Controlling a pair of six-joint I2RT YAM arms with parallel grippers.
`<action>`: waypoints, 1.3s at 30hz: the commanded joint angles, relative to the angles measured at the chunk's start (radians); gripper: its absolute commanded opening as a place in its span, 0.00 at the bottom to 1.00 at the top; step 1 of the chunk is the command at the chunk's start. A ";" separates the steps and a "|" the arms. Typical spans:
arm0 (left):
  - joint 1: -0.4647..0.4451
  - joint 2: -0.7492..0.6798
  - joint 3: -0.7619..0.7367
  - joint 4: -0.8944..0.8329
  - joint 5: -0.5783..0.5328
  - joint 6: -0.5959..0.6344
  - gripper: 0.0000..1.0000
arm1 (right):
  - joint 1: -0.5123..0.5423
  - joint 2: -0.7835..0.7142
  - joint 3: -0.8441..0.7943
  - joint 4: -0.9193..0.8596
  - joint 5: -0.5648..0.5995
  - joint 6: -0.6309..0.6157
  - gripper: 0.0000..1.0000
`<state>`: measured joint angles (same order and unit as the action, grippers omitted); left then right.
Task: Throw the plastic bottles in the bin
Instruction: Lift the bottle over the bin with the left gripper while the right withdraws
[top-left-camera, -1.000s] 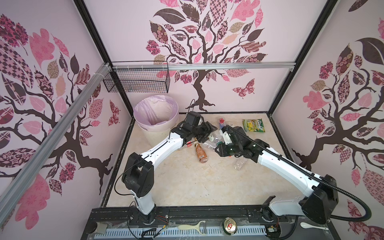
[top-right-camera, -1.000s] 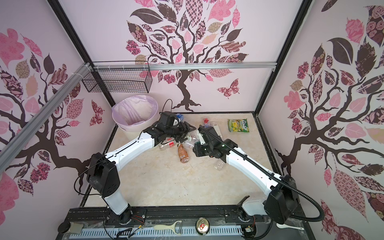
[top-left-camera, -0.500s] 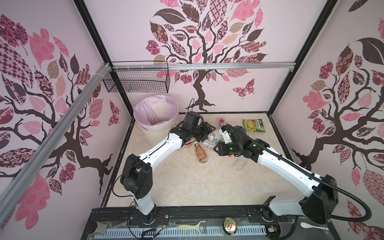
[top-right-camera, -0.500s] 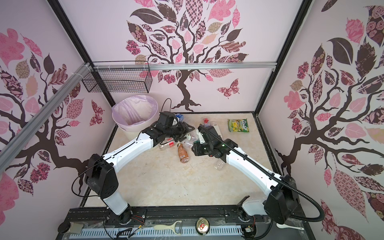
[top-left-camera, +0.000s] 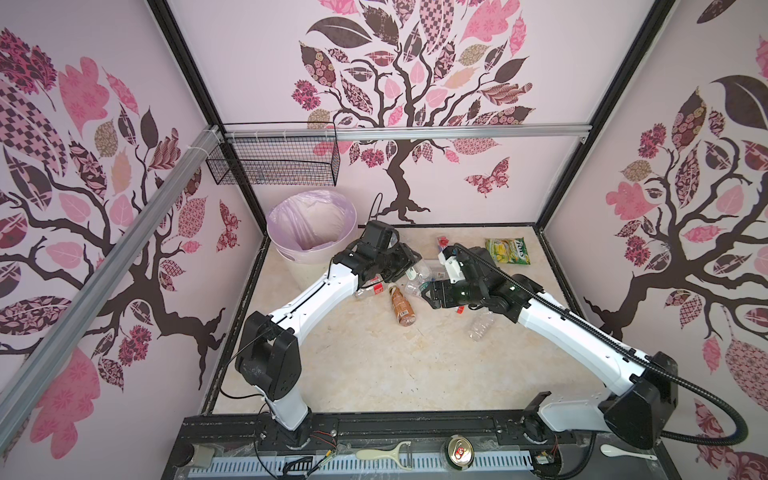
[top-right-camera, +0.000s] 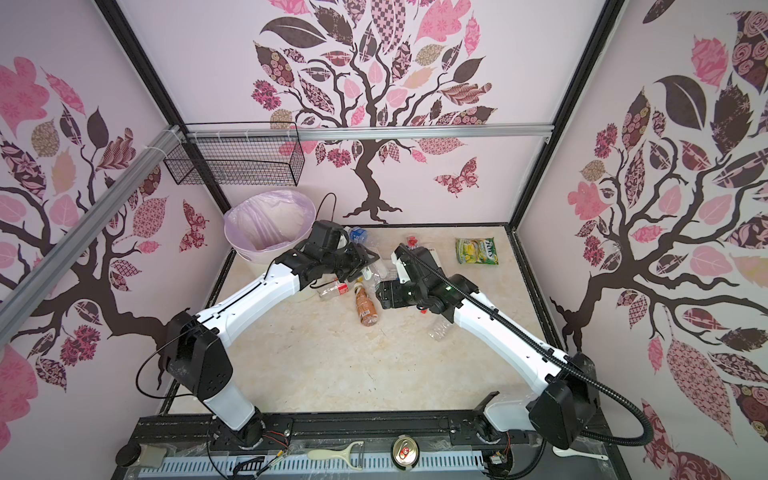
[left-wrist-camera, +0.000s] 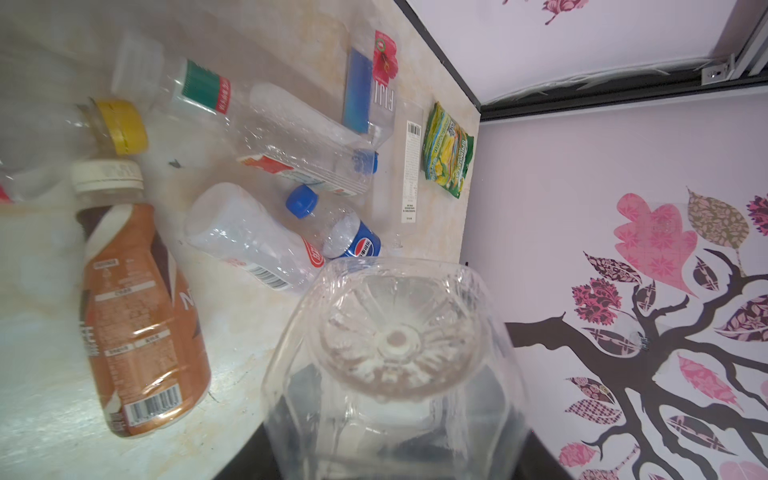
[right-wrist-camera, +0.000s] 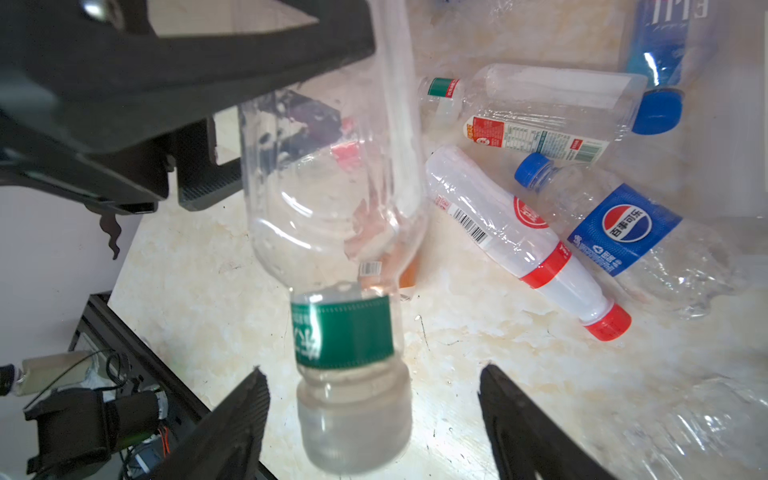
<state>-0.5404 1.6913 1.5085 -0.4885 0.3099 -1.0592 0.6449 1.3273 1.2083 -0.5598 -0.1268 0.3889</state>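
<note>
Clear green-banded bottle (right-wrist-camera: 332, 199), frosted cap, seemingly in grip of left claw (top-left-camera: 410, 264); right claw (right-wrist-camera: 372, 374) wide apart.

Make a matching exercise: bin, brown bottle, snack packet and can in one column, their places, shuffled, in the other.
Places as seen in a top view.

Things
1. bin
2. brown bottle
3. snack packet
4. can

Places
A. lying on the table between the two arms
B. on the front rail, off the table
C. far left corner of the table
D. far right part of the table, lying flat

Pairs: 1-C, 2-A, 3-D, 4-B
</note>
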 joint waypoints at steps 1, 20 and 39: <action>0.037 -0.041 0.141 -0.092 -0.045 0.123 0.49 | 0.002 -0.070 0.052 -0.048 0.042 -0.013 0.99; 0.309 -0.077 0.708 -0.295 -0.538 0.546 0.50 | -0.001 0.137 0.474 -0.093 -0.056 0.087 1.00; 0.460 -0.060 0.618 -0.118 -0.598 0.584 0.53 | -0.001 0.191 0.474 -0.068 -0.115 0.085 1.00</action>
<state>-0.0834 1.5940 2.1960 -0.6033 -0.2771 -0.4656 0.6441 1.4963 1.6543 -0.6334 -0.2283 0.4755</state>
